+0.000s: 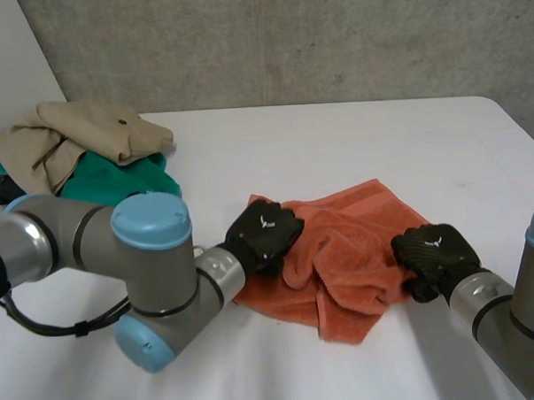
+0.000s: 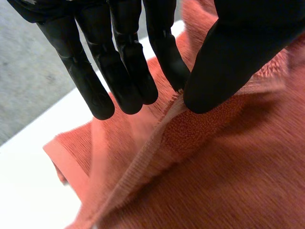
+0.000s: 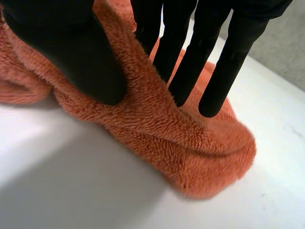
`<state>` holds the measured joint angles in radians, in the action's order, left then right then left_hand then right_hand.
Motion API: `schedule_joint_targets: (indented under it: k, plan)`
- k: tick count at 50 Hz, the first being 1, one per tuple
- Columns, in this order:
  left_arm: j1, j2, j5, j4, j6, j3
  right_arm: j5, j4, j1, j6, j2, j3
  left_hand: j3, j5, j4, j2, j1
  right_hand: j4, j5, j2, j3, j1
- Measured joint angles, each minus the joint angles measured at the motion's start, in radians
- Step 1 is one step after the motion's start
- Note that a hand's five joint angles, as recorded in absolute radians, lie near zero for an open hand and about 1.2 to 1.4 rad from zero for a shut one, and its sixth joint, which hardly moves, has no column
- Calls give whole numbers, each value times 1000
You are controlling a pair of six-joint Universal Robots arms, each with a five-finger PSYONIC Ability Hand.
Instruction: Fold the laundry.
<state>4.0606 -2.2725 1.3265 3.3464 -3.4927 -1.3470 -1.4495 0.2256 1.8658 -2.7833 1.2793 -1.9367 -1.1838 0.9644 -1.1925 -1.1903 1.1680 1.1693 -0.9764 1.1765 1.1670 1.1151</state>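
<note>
— Near the middle of the white desk, toward its front edge, lies the orange towel, crumpled, its folds heaped over one another.
— And the hands?
— Both are on it. The left hand sits at the towel's left edge. In its wrist view the thumb and one fingertip close on the hemmed border and pinch it, while the other fingers reach straight out over the cloth.
— The other one?
— The right hand is at the towel's right edge. A raised ridge of terry runs between its thumb and its straight fingers, so it grips the towel too.
— Anything else on the desk?
— At the far left corner, well apart from the towel, a beige garment is heaped on a green garment. Behind the desk stands a grey concrete wall.
</note>
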Motion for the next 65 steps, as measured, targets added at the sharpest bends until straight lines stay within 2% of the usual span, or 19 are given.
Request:
schedule_joint_targets:
  k: [10,17,21,23,24,27,32,36,37,39,41,44,47,52,59,61,65]
  plan:
    - [-4,-15,115,2,75,123,-5,36,-9,16,68,74,-3,0,-3,-3,0,22,-6,3,14,0]
    - [4,225,163,18,128,89,23,-35,-14,63,248,258,-4,0,-5,-4,0,23,-6,3,18,0]
    - [7,359,164,38,166,37,76,-105,-13,86,277,386,-4,0,-7,-4,0,23,-6,3,19,0]
    - [8,375,163,42,171,29,87,-117,-13,90,275,408,-4,0,-7,-4,0,23,-6,3,19,0]
    - [9,445,160,57,187,-22,149,-160,-12,106,234,513,-4,0,-7,-5,0,24,-13,3,21,0]
    - [9,488,158,75,194,-80,213,-184,-8,121,142,623,-4,0,-7,-5,0,25,-13,3,22,0]
    - [6,490,165,104,191,-154,272,-182,0,135,-48,781,-4,0,-7,-5,0,-31,20,-48,-33,-21]
    - [7,467,179,118,188,-181,268,-163,9,144,-197,879,-4,0,-7,-5,0,-528,527,-577,-528,-518]
    - [7,459,187,121,187,-186,254,-154,16,147,-247,911,-5,0,-7,-5,0,-744,749,-778,-745,-717]
    - [8,449,199,124,186,-187,208,-146,29,148,-302,947,-8,0,-7,-6,0,-919,908,-946,-920,-881]
    - [9,444,209,125,185,-184,150,-143,40,142,-328,964,-8,0,-7,-6,0,-955,930,-967,-956,-894]
    - [10,444,219,124,184,-174,44,-148,53,108,-323,958,-8,0,-8,-6,0,-957,930,-967,-957,-894]
    - [10,456,225,120,184,-160,-69,-187,57,29,-250,902,-8,0,-8,-6,0,-957,930,-967,-957,-894]
    - [9,495,226,118,183,-135,-143,-339,40,-160,-82,742,-8,0,-8,-7,0,-957,930,-967,-957,-894]
    - [9,529,225,116,183,-95,-78,-466,-11,-354,29,458,-8,16,-8,-7,0,-957,930,-967,-957,-894]
    - [7,534,224,115,184,-76,-25,-443,-25,-394,42,333,-8,16,-8,-7,0,-957,930,-967,-957,-894]
    - [4,538,224,114,184,-47,26,-330,-25,-430,31,210,-8,16,-8,-7,0,-957,930,-967,-957,-894]
